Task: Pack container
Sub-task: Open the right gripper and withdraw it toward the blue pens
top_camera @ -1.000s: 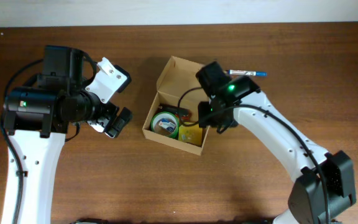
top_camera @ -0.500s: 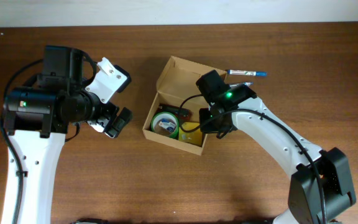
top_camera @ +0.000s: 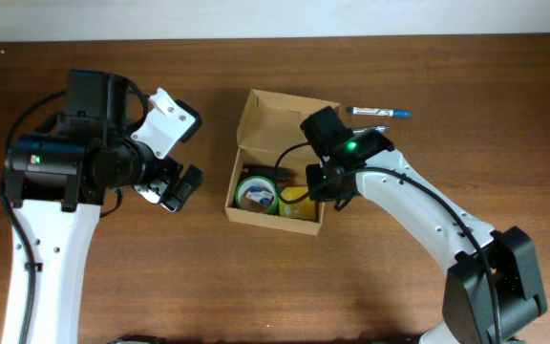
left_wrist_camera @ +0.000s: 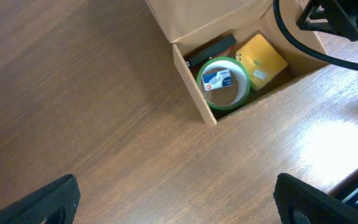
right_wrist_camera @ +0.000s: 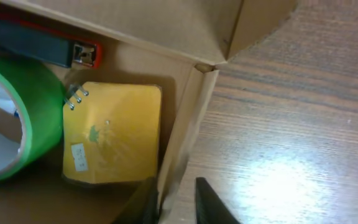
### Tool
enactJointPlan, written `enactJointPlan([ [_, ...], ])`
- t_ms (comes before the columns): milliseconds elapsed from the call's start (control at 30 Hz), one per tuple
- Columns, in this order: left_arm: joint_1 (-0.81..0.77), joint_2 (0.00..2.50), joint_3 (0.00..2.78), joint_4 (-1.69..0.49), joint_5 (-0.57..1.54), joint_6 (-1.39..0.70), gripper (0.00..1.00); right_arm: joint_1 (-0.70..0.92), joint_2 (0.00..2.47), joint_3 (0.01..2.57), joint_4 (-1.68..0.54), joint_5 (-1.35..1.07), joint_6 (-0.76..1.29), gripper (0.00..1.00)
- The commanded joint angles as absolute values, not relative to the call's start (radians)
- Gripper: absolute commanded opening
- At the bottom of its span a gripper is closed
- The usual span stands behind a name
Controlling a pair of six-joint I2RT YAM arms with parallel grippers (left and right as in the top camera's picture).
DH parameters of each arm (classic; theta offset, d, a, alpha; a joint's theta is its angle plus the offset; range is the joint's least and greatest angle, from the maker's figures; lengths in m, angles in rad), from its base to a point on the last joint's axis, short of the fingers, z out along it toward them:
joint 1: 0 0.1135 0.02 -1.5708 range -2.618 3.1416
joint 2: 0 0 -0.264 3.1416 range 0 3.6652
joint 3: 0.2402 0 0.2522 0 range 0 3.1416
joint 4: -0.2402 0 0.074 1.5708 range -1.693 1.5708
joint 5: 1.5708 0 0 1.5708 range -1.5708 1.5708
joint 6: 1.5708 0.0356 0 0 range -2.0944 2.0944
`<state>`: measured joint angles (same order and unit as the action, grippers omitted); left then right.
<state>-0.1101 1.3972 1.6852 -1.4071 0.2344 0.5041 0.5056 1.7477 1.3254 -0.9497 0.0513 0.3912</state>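
The container (top_camera: pixel 275 115) is a tan cardboard box in the middle of the table, its flap lid open toward the back. Inside lie a green tape roll (top_camera: pixel 254 191), a yellow notepad (top_camera: pixel 294 203) and a black stapler (right_wrist_camera: pixel 36 40). My right gripper (top_camera: pixel 318 196) sits at the box's right wall (right_wrist_camera: pixel 188 124). In the right wrist view, the gripper (right_wrist_camera: pixel 176 199) pinches that wall, one finger inside and one outside. My left gripper (top_camera: pixel 172 189) hangs open over bare wood left of the box. It is empty in the left wrist view (left_wrist_camera: pixel 179 205).
A blue-capped pen (top_camera: pixel 378 113) lies on the table just behind my right arm, outside the box. The right arm's cable (left_wrist_camera: pixel 303 43) crosses above the box's right side. The table's back edge runs along the top of the overhead view.
My right gripper's fingers have narrowed onto the box's right wall. The box has turned slightly and its front end has shifted to the right. The left arm has not moved.
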Motion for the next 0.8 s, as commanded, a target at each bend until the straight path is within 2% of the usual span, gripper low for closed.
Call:
enactJointPlan([
  [0,-0.109,1.393,1.700,-1.407,0.238,0.517,0.99,0.512,1.742,1.316,-0.943,0.096,0.346,0.18],
  [467,-0.109,1.393,1.700,-1.407,0.238,0.517,0.99,0.510,1.767,1.314,-0.907,0.129,0.194,0.18],
  [767,-0.109,1.393,1.700,-1.407,0.238,0.517,1.00,0.510,1.779,1.312,-0.888,0.148,0.176,0.17],
])
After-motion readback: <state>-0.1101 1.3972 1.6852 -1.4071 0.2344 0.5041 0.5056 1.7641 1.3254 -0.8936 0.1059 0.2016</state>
